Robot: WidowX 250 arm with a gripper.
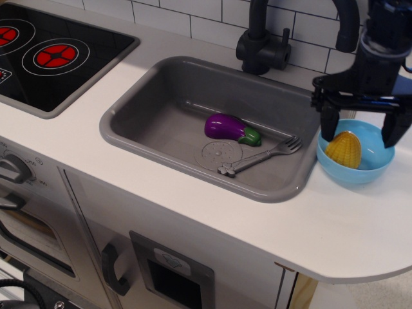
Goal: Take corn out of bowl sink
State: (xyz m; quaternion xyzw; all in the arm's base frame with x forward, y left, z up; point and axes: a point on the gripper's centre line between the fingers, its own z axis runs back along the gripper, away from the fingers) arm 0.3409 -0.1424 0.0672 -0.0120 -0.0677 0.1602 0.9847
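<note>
One target: corn (344,149), lying in the bowl (375,166), just right of the sink (122,129).
Gripper (362,131): fingers spread apart, straddling the bowl from above, holding nothing.
Handling: probably light, stiff plastic; the ridges should help against slipping.
Hold: across the thick middle, not the narrowing tip.

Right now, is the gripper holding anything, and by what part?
Nothing is held. The gripper is open above the bowl, fingers straddling the corn, which lies in the bowl ungripped.
</note>
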